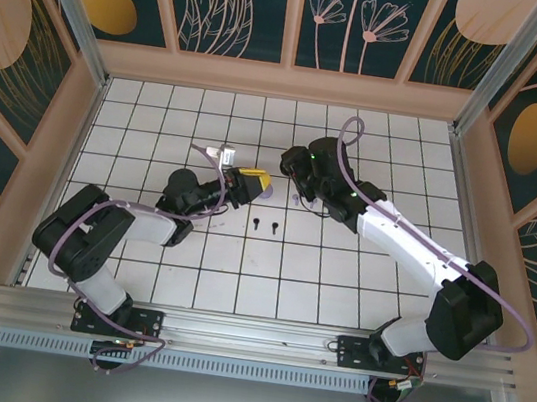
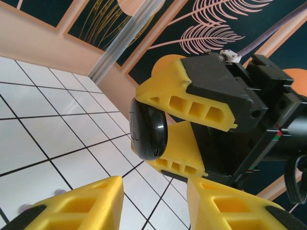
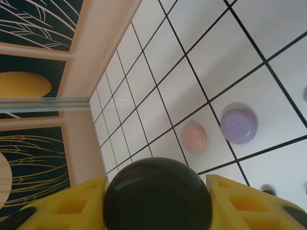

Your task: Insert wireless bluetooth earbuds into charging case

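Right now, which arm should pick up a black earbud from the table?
Left, I'd say. The right gripper is shut on the black case, so it is occupied. The left gripper is open and empty, and the two black earbuds lie on the tiles close by.

Black case (image 3: 157, 194): hard plastic, smooth, high gloss, carrying clear reflections. Fingers (image 3: 242, 203) of the right gripper (image 3: 158, 206), clamped on either side of it: yellow plastic, matt, faintly grainy, with moulded hollow cells. Those of the left gripper (image 2: 153, 211), just below the case in the left wrist view, are alike. Housing (image 2: 225, 91) behind the case: black plastic, matt. Pink case (image 3: 194, 137) and lilac case (image 3: 238, 126) beyond it: smooth plastic, satin, low sheen. Table (image 3: 158, 96) under it: white, smooth, slight sheen, thin black grid lines. Frame post (image 3: 43, 104) far from it: bare metal, brushed.
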